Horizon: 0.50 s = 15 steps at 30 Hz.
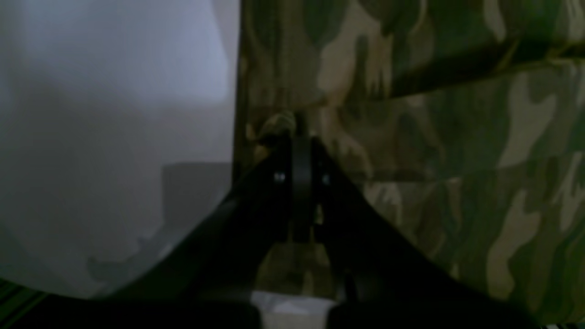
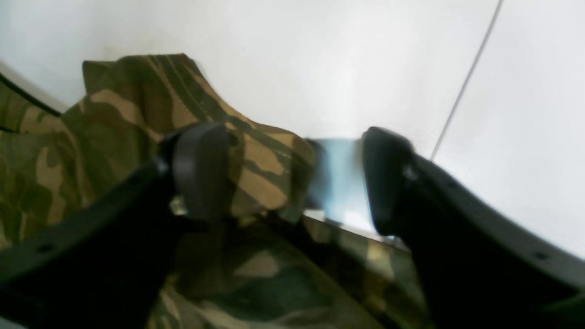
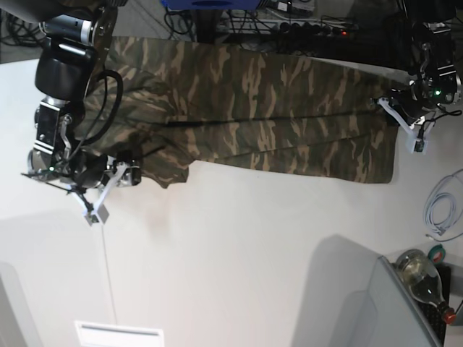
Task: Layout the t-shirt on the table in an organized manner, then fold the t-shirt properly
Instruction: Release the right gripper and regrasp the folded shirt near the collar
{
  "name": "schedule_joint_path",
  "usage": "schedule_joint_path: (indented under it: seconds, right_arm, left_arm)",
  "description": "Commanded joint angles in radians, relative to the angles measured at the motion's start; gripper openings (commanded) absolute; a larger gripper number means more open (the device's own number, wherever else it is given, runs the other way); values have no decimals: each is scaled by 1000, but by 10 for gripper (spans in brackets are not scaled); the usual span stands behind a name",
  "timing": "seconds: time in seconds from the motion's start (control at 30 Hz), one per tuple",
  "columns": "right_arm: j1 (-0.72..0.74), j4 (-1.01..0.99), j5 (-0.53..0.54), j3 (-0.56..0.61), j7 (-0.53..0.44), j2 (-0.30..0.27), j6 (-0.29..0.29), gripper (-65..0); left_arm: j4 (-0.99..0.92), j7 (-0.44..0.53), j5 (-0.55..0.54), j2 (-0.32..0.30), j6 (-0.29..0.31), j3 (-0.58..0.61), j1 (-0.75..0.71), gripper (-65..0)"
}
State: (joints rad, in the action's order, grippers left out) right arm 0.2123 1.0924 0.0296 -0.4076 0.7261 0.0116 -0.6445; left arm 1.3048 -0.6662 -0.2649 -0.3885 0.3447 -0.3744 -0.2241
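Camouflage cloth — olive, tan and dark brown — is what we are working with: the t-shirt (image 3: 246, 108) is lying stretched across the far part of the white table (image 3: 239, 253), one end bunched and rumpled near our right arm, the other end running to our left arm. It is looking soft and limp, so we are judging that it will sag and crease wherever it is unsupported, and that it is light enough to drag flat by its edges. Hems and corners are seeming the best places to pinch, both sides together, since a grab in the middle would only gather more folds.

Our left gripper (image 1: 299, 125) is clamped tight on a small tuck of cloth at the shirt's edge. Our right gripper (image 2: 292, 178) is standing with its jaws apart — a fold of fabric is sitting between them against one pad (image 2: 201, 169), with nothing pinched as far as we can tell. A thin dark seam (image 2: 466, 80) is crossing the tabletop beyond.
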Motion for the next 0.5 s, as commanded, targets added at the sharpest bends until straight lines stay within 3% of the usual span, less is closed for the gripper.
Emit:
schedule_joint_path:
  seconds: [0.0,0.17,0.2,0.47]
  right_arm:
    - [22,13,16,2,-13,-6,2,-347]
    - [20,21,16,2,-10,-3,4,-626]
    - [20,21,16,2,-3,-3,4,-650]
    - [12,114,17,-4,37,1,7,-647]
  left_arm:
    - [20,12,-3,-19,0,-8,4,-650]
    - [22,12,-3,-19,0,-10,4,-650]
    - [22,12,-3,-19,0,-10,4,-650]
    - [20,12,-3,-19,0,-10,4,-650]
